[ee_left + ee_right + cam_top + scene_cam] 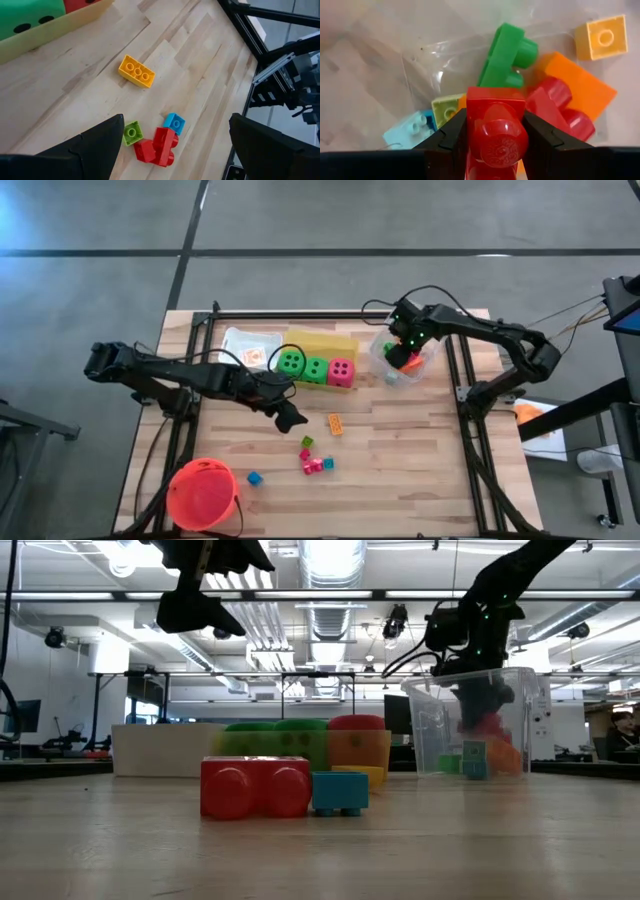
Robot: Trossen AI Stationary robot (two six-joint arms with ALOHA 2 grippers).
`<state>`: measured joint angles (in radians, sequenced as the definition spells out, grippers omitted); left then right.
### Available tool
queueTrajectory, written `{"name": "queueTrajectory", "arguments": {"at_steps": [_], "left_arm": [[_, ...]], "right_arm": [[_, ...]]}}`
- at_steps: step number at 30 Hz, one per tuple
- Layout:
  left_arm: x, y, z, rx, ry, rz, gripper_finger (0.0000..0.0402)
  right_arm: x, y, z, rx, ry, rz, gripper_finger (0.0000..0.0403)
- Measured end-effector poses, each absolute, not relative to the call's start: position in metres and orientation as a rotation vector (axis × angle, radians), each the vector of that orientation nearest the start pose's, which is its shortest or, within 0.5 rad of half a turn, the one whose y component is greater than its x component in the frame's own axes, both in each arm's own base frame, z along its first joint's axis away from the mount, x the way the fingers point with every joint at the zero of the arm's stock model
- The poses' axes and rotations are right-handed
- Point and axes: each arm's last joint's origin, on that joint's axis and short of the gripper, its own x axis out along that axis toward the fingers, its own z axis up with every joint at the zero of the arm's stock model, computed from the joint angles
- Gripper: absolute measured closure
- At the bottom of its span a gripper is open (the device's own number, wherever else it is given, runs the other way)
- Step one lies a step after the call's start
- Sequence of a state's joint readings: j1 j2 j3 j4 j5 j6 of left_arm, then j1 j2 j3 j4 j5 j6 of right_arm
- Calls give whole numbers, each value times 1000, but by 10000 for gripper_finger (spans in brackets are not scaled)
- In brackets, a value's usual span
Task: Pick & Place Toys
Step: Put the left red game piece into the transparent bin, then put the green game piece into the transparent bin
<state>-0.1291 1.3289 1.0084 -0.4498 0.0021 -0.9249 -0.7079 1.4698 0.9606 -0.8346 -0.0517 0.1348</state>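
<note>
While the right pincer grips a red plastic block inside the clear plastic bin, the left pincer hangs wide open and empty; several small blocks away from that bin are left on the bench.

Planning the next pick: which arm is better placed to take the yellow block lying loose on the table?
Left. The left gripper hangs open beside the yellow block, while the right gripper is inside the clear bin, shut on a red block.
</note>
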Motion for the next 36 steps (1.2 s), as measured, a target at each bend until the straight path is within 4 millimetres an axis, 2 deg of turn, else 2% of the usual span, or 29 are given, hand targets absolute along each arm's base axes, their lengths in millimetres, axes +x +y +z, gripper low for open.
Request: {"name": "queueTrajectory", "arguments": {"at_steps": [9, 20, 22, 29, 36], "left_arm": [[275, -36, 272, -825, 761, 246, 53], [275, -36, 272, -825, 762, 247, 53], [275, -36, 272, -825, 762, 247, 53], [275, -36, 272, -823, 769, 250, 53], [274, -35, 271, -822, 777, 254, 53]], "right_arm": [[202, -171, 188, 608, 1277, -620, 278], [211, -178, 178, 622, 1310, -619, 278], [211, -178, 176, 626, 1315, -618, 263], [211, -178, 179, 621, 1299, -621, 169], [211, -178, 183, 613, 1280, -623, 118]]}}
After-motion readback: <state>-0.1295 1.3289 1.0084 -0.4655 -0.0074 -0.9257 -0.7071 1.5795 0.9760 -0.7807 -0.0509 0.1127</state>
